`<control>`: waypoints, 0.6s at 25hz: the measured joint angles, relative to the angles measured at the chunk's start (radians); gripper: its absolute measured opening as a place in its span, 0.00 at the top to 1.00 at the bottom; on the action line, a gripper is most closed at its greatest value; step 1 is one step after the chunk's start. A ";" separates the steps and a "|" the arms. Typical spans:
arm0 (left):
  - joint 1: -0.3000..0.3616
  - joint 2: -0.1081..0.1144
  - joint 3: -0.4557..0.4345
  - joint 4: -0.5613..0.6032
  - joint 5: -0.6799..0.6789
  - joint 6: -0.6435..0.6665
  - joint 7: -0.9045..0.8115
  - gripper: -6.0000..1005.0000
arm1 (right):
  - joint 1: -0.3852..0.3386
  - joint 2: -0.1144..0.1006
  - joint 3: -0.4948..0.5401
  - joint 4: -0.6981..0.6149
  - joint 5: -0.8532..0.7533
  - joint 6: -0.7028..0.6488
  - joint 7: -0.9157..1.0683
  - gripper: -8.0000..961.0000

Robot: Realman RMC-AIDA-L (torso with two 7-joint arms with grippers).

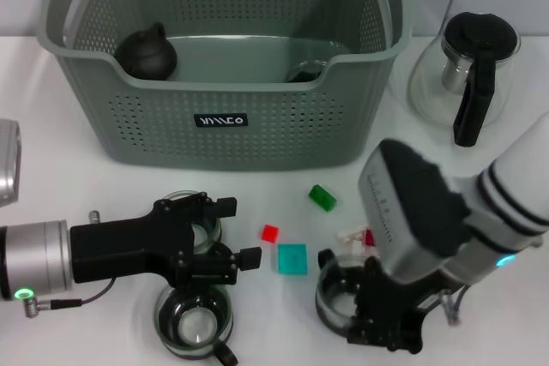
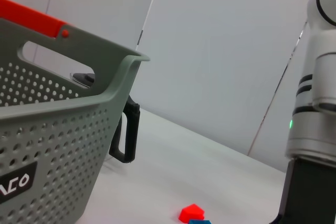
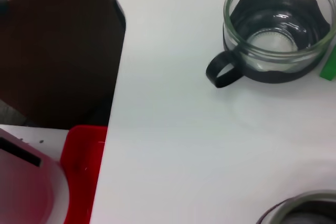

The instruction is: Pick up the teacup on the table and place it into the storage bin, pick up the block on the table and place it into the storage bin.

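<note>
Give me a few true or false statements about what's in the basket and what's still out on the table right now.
1. A dark teapot sits inside the storage bin. True.
2. The teal block is already in the storage bin. False: it lies on the table between the two arms.
3. The glass pitcher with a black handle stands on the robot's right of the bin. True.
4. No glass teacup is left on the table. False: two glass teacups sit near the left gripper, on the table.
5. The small red block lies on the table. True.
</note>
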 joint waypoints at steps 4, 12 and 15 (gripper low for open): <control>0.001 -0.001 0.000 0.002 -0.001 0.000 0.000 0.07 | -0.032 -0.008 0.134 -0.107 -0.004 -0.109 0.000 0.90; 0.000 -0.002 0.000 0.004 -0.001 0.000 0.000 0.07 | 0.019 -0.001 0.550 -0.409 0.086 -0.384 0.045 0.92; -0.001 -0.002 0.000 0.005 -0.001 -0.001 0.000 0.07 | 0.109 -0.004 0.664 -0.404 0.183 -0.366 0.076 0.92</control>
